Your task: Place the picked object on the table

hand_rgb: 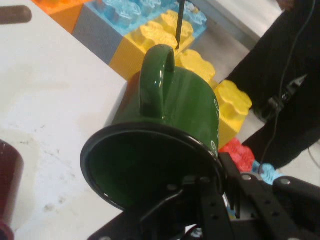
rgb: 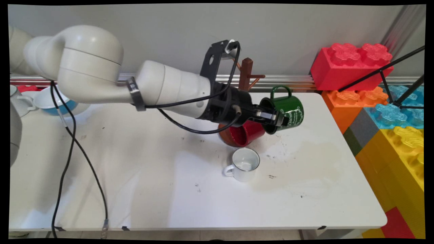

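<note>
A white table (rgb: pixel 135 189) is seen, its top marked with dark scuffs and a faint yellowish stain towards the right. Near the middle a white mug (rgb: pixel 244 164) stands upright, its handle turned to the left. Just beyond it a red mug (rgb: pixel 244 134) is seen, tilted with its mouth towards the near side, beside a brown wooden mug stand (rgb: pixel 247 73) at the far edge; its footing is hidden. At the far left corner a white cup and a blue-and-white bowl (rgb: pixel 54 101) are set.
</note>
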`<action>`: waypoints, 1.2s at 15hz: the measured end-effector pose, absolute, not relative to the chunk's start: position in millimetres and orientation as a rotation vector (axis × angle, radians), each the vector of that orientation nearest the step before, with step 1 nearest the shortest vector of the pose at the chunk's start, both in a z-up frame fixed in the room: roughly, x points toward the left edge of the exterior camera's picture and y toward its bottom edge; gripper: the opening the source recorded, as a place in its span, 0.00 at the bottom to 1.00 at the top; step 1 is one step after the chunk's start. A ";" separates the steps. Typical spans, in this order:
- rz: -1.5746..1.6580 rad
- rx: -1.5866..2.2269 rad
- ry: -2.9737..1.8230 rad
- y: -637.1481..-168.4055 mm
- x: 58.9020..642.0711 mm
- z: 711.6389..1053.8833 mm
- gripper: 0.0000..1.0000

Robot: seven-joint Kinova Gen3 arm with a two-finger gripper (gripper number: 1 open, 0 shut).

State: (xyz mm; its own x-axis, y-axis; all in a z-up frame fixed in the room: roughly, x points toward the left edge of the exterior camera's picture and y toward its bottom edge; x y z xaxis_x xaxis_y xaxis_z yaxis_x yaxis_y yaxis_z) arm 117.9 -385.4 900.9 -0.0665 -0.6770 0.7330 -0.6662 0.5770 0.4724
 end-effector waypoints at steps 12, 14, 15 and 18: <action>-0.016 1.036 -2.028 -378.9 140.4 931.2 0.00; -0.026 1.035 -2.070 -376.5 139.6 938.2 0.00; -0.028 1.032 -2.094 -375.2 138.6 942.8 0.00; -0.021 1.008 -2.174 -372.9 134.1 957.2 0.00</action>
